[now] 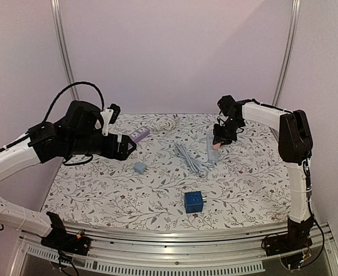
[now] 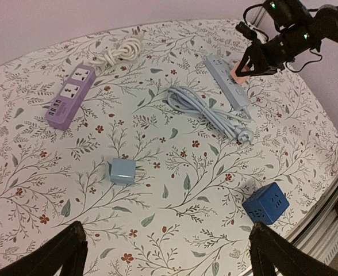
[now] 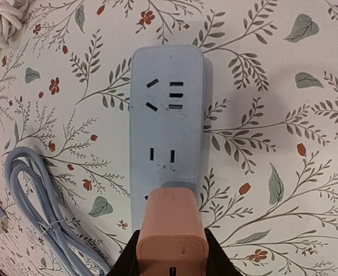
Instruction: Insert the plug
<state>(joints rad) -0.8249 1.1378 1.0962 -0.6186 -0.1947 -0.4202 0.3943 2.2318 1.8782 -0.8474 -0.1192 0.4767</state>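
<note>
My right gripper (image 3: pixel 171 261) is shut on a salmon-pink plug (image 3: pixel 171 227) and holds it over the near part of the light-blue power strip (image 3: pixel 166 115), whose two-pin slots show just ahead of the plug. From above, the plug (image 1: pixel 216 146) hangs under the right gripper (image 1: pixel 219 138) on the strip (image 1: pixel 211 150). In the left wrist view the plug (image 2: pixel 238 69) sits above the strip (image 2: pixel 229 85). My left gripper (image 1: pixel 126 148) is open and empty, high over the table's left side. Whether the pins are in a socket is hidden.
A small light-blue adapter (image 2: pixel 122 171) lies mid-table. A dark-blue cube socket (image 2: pixel 265 203) sits near the front edge. A purple power strip (image 2: pixel 70 96) and a coiled white cable (image 2: pixel 122 51) lie at the back left. The strip's grey-blue cord (image 2: pixel 206 109) is bundled beside it.
</note>
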